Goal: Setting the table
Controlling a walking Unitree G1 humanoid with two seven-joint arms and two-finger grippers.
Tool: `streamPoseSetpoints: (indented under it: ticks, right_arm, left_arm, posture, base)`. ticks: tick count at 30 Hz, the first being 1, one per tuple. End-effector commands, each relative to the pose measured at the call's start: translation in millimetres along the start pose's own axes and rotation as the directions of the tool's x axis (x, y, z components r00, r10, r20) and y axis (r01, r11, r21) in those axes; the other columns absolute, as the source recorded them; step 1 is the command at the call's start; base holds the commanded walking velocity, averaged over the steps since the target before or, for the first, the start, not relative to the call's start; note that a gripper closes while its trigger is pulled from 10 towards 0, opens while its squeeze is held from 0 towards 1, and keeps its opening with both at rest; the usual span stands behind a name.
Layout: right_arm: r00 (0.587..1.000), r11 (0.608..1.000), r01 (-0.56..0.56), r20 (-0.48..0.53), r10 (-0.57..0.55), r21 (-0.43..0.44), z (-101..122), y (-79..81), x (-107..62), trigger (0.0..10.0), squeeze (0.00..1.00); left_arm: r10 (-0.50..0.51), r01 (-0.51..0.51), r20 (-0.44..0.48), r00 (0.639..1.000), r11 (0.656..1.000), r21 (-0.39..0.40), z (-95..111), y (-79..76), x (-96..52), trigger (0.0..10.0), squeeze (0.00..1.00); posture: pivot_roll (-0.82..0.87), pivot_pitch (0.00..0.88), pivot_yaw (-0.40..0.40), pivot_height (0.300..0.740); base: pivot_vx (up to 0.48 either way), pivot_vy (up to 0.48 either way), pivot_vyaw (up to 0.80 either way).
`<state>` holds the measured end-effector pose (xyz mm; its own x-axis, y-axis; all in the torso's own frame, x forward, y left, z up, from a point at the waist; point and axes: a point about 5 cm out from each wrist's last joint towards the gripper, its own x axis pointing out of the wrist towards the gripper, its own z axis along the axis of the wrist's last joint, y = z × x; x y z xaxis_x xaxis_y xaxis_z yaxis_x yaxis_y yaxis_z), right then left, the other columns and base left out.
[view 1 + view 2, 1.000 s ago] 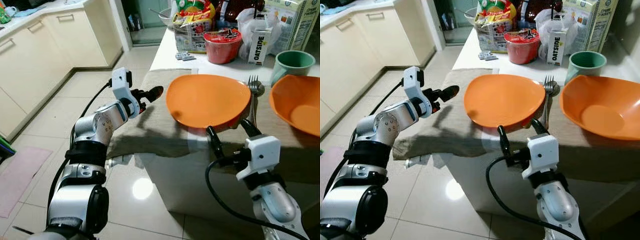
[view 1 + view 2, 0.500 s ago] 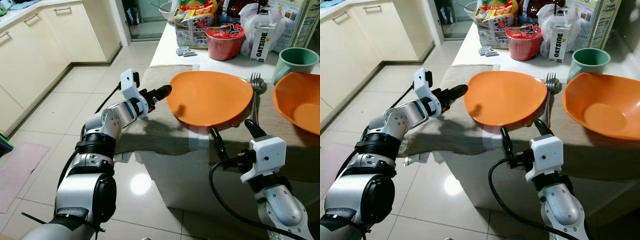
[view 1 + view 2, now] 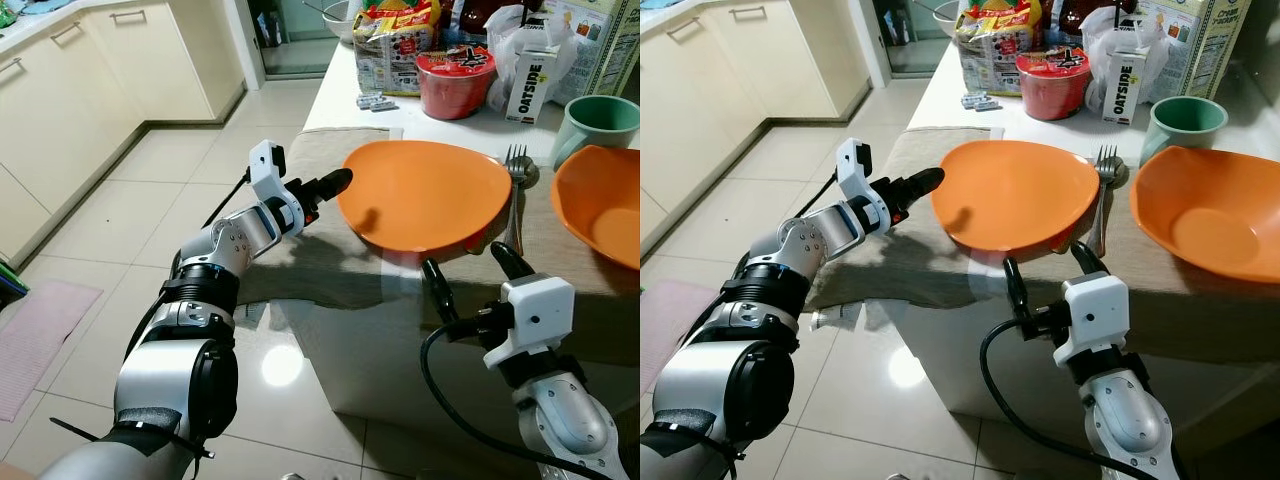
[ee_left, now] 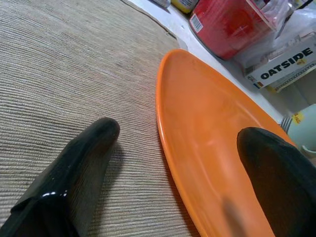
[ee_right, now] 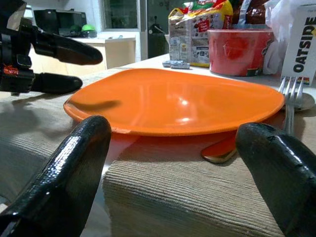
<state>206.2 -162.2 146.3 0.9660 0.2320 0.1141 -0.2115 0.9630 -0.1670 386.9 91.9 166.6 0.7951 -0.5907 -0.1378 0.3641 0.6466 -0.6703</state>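
Orange plate (image 3: 425,195): lies on the beige ribbed table runner (image 3: 300,250) at the near edge of the table (image 3: 345,95); every place below is given from this plate.
Left claw (image 3: 328,185): reaches in from the plate's left side, level with its rim; in the left wrist view one black finger (image 4: 69,173) is over the runner just outside the rim and the other (image 4: 276,182) over the plate's inner surface, so the fingers are spread astride the rim, and contact with it cannot be told.
Right claw (image 3: 468,278): below the plate's near edge, in front of the table; its two fingers are spread wide, both short of the plate's near rim, touching nothing.
Spoon tip (image 5: 219,150): a metal end pokes out from under the plate's near right rim.
Fork (image 3: 512,190): lies on the runner just beside the plate's right edge, tines pointing away from the robot.
Orange bowl (image 3: 600,205): right of the fork, on the same runner.
Green mug (image 3: 595,125): behind and to the plate's right.
Red noodle cup (image 3: 455,80): behind the plate, with an Oatside carton (image 3: 524,85) just right of it.
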Motion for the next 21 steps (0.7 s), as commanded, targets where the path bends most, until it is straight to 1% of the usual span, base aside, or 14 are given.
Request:
streamPoseSetpoints:
  ticks: [1, 4, 8, 9, 10, 11, 12, 14, 15, 16, 17, 18, 19, 21]
  right_arm:
    - [1.000, 1.000, -0.019, 0.006, 0.018, 0.013, 0, 3.4, 1.5, 10.0, 0.00]
    - [1.000, 0.999, -0.027, 0.009, 0.027, 0.016, 1, 4.7, 3.1, 10.0, 0.00]
    - [0.999, 0.999, -0.030, 0.015, 0.029, 0.016, 2, 5.9, 4.3, 10.0, 0.00]
    - [0.999, 0.999, -0.029, 0.016, 0.029, 0.016, 2, 6.0, 4.5, 10.0, 0.00]
    - [0.999, 0.999, -0.029, 0.016, 0.029, 0.016, 2, 6.0, 4.5, 10.0, 0.00]
    - [0.999, 0.999, -0.029, 0.016, 0.029, 0.016, 2, 6.1, 4.7, 10.0, 0.00]
    - [1.000, 0.999, -0.027, 0.016, 0.027, 0.016, 2, 6.4, 4.5, 10.0, 0.00]
    - [1.000, 1.000, -0.026, 0.015, 0.025, 0.017, 1, 6.9, 4.3, 10.0, 0.00]
    - [1.000, 1.000, -0.026, 0.015, 0.025, 0.017, 1, 6.9, 4.3, 10.0, 0.00]
    - [1.000, 1.000, -0.025, 0.014, 0.024, 0.018, 1, 7.1, 4.2, 10.0, 0.00]
    - [1.000, 1.000, -0.023, 0.014, 0.023, 0.018, 1, 7.1, 4.0, 10.0, 0.00]
    - [1.000, 1.000, -0.022, 0.013, 0.022, 0.019, 0, 7.2, 4.0, 10.0, 0.00]
    - [1.000, 1.000, -0.021, 0.013, 0.021, 0.020, 0, 7.2, 3.9, 10.0, 0.00]
    - [1.000, 0.999, -0.026, 0.011, 0.026, 0.024, -1, 8.1, 4.4, 10.0, 0.00]
  left_arm:
    - [0.014, -0.014, -0.031, 0.999, 1.000, 0.010, -4, 2.3, 1.1, 10.0, 0.00]
    - [-0.027, 0.027, -0.035, 0.999, 1.000, -0.011, -7, -1.3, 3.4, 10.0, 0.00]
    - [-0.051, 0.052, -0.032, 0.998, 0.999, 0.008, -5, -6.4, 5.5, 10.0, 0.00]
    - [-0.047, 0.048, -0.017, 0.999, 0.997, 0.053, -3, -6.9, 5.7, 10.0, 0.00]
    - [-0.047, 0.048, -0.017, 0.999, 0.997, 0.053, -3, -6.9, 5.7, 10.0, 0.00]
    - [-0.042, 0.042, -0.003, 0.999, 0.993, 0.109, 0, -7.2, 5.3, 10.0, 0.00]
    - [0.022, -0.047, 0.074, 0.997, 0.930, 0.366, 12, -4.6, 0.9, 10.0, 0.00]
    - [0.021, -0.081, 0.127, 0.992, 0.869, 0.488, 18, -6.0, -3.9, 10.0, 0.00]
    - [0.021, -0.081, 0.127, 0.992, 0.869, 0.488, 18, -6.0, -3.9, 10.0, 0.00]
    - [0.014, -0.087, 0.140, 0.990, 0.845, 0.528, 20, -6.7, -6.7, 10.0, 0.00]
    - [0.005, -0.094, 0.154, 0.988, 0.812, 0.576, 21, -7.7, -9.7, 10.0, 0.00]
    - [-0.010, -0.101, 0.168, 0.986, 0.764, 0.637, 22, -9.6, -13.4, 10.0, 0.00]
    - [-0.021, -0.104, 0.175, 0.984, 0.733, 0.672, 22, -10.9, -15.6, 10.0, 0.00]
    - [-0.050, -0.071, 0.159, 0.986, 0.738, 0.671, 19, -14.2, -19.0, 10.0, 0.00]
  posture:
    - [-0.33, 0.054, 0.179, 0.740]
    - [-0.33, 0.055, 0.178, 0.740]
    - [-0.33, 0.055, 0.179, 0.740]
    - [-0.33, 0.055, 0.179, 0.740]
    - [-0.33, 0.055, 0.179, 0.740]
    - [-0.33, 0.054, 0.181, 0.740]
    - [-0.32, 0.056, 0.184, 0.740]
    - [-0.32, 0.055, 0.185, 0.740]
    - [-0.32, 0.055, 0.185, 0.740]
    - [-0.32, 0.056, 0.186, 0.740]
    - [-0.32, 0.056, 0.186, 0.740]
    - [-0.31, 0.056, 0.185, 0.740]
    - [-0.31, 0.056, 0.185, 0.740]
    - [-0.30, 0.055, 0.183, 0.740]
  base:
    - [0.000, 0.000, 0.00]
    - [0.000, 0.000, 0.00]
    - [0.000, 0.000, 0.00]
    - [0.000, 0.000, 0.00]
    - [0.000, 0.000, 0.00]
    - [0.000, 0.000, 0.00]
    - [0.000, 0.000, 0.00]
    - [0.000, 0.000, 0.00]
    - [0.000, 0.000, 0.00]
    - [0.000, 0.000, 0.00]
    - [0.000, 0.000, 0.00]
    - [0.000, 0.000, 0.00]
    - [0.000, 0.000, 0.00]
    - [0.000, 0.000, 0.00]
